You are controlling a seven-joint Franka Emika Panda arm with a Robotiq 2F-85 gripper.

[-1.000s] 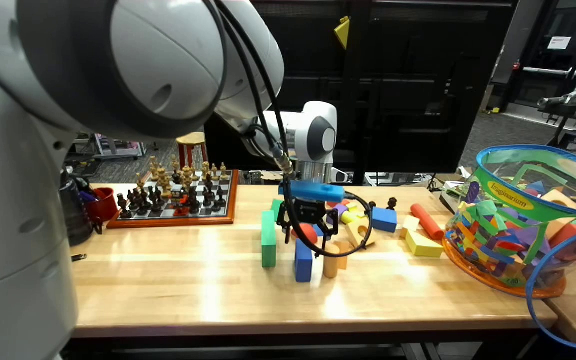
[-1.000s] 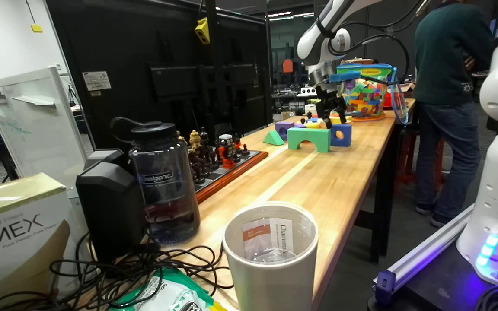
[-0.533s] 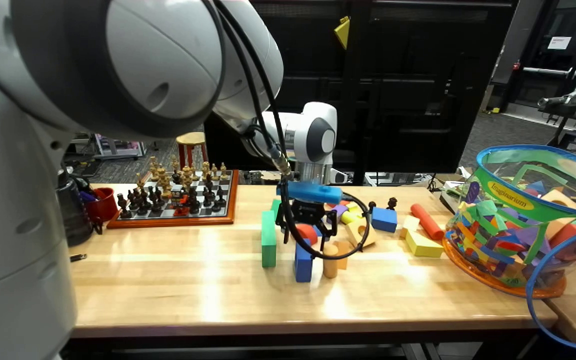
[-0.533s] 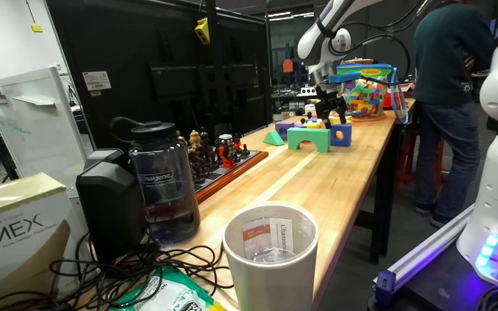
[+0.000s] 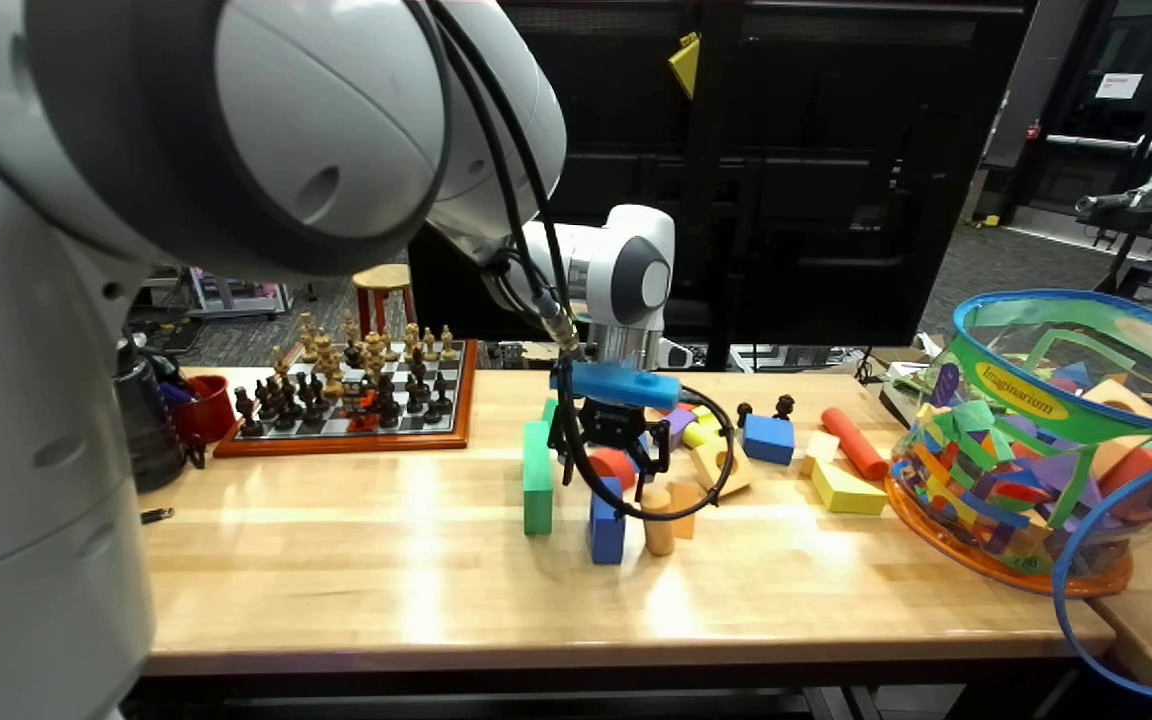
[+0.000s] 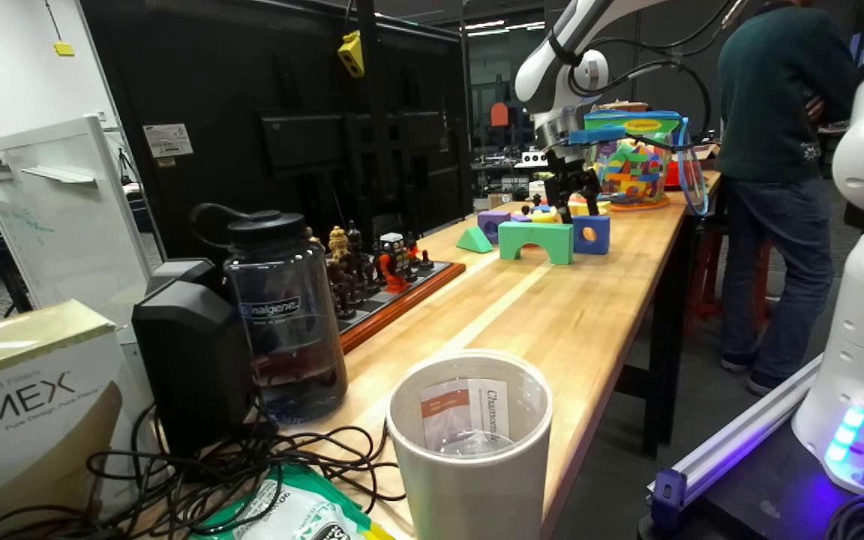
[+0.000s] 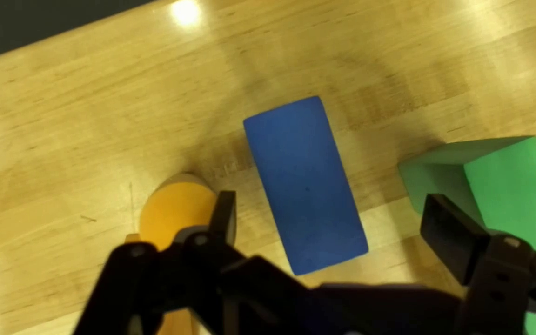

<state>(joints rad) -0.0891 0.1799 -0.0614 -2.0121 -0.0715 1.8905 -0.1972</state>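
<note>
A: The gripper [image 7: 331,216] hangs right above the blue block [image 7: 306,186], jaws spread wide, nothing pinched between them!

B: And that block sits on the wooden tabletop [image 5: 356,560], squarely in the gap. Its short width runs across the jaws, which is probably why the gripper is turned this way.

A: Tight company, though! The orange cylinder [image 7: 170,209] stands upright, partly behind one fingertip [image 7: 225,214] in the wrist view; whether they touch, I can't tell.

B: By the opposite fingertip [image 7: 452,237], the green arch block [image 6: 535,231] is up on both legs, likely its steadiest way to stand. And look, an exterior view gives us a round hole through the blue block's broad face [image 6: 602,244].

A: On to the lettering! "Imaginarium" across the clear tub [image 5: 1086,425] of loose blocks [image 5: 1046,500], standing near the tabletop's end, perhaps to keep it out of the way.

B: "nalgene" on the water bottle [image 6: 282,352]. And "EMEX" on the carton [image 6: 34,412], the start cut off at the edge of view, "Pure Design" printed small below.

A: Beige cup [image 6: 477,502], nearest the camera: inside it a packet [image 6: 443,427] starting "Chamomi", the rest lost.
</note>
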